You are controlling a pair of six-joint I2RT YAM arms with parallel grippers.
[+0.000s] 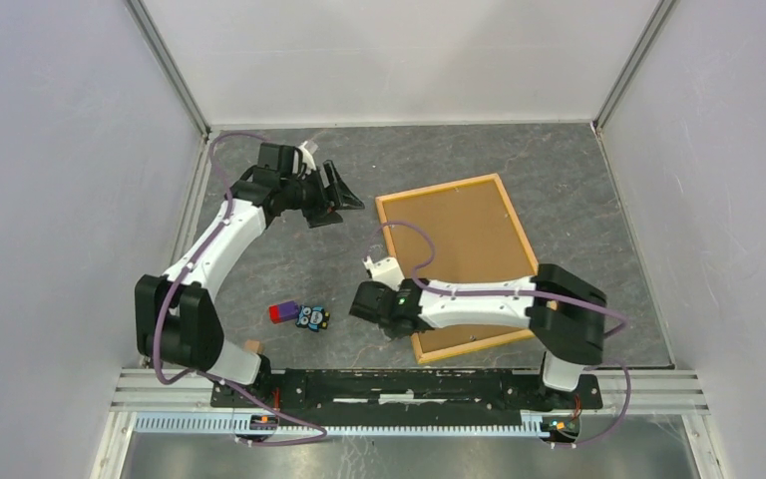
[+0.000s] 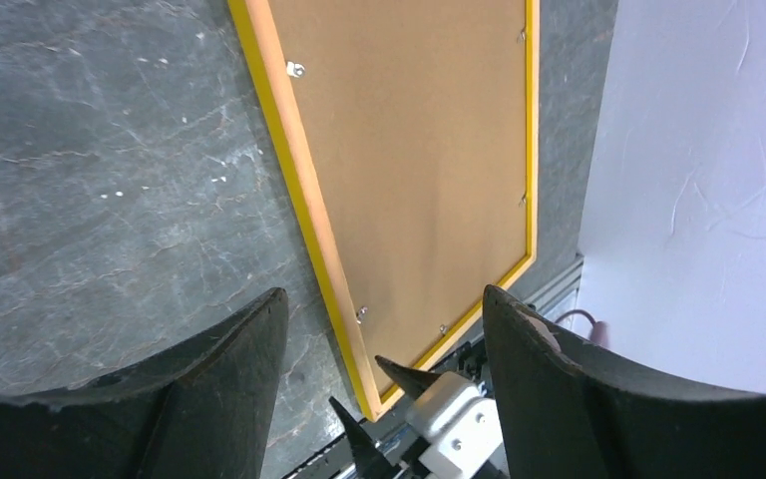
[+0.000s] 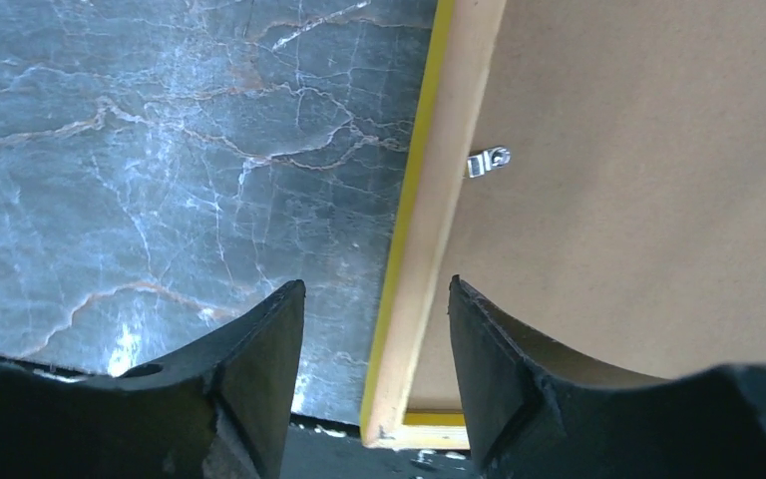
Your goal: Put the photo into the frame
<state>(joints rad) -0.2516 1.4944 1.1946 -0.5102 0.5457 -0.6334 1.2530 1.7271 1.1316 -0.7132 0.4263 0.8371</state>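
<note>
The frame (image 1: pixel 439 188) lies face down right of the table's middle, its yellow-orange border round a brown hardboard backing (image 1: pixel 459 239). The photo is out of view. My right gripper (image 1: pixel 396 331) hangs open over the frame's near-left corner. In the right wrist view the frame's left rail (image 3: pixel 439 200) runs between the right gripper's (image 3: pixel 374 289) fingers, with a gap on each side. My left gripper (image 1: pixel 344 210) is open and empty at the far left, well apart from the frame. In the left wrist view my left gripper (image 2: pixel 384 304) looks along the frame (image 2: pixel 299 190) to the right gripper (image 2: pixel 359 384).
A purple-and-red block (image 1: pixel 281 312) and a small blue-and-black toy (image 1: pixel 311 318) lie left of the right gripper. A metal clip (image 3: pixel 487 161) sits on the backing beside the rail. White walls close in three sides, and the black mounting rail (image 1: pixel 409 384) runs along the near edge.
</note>
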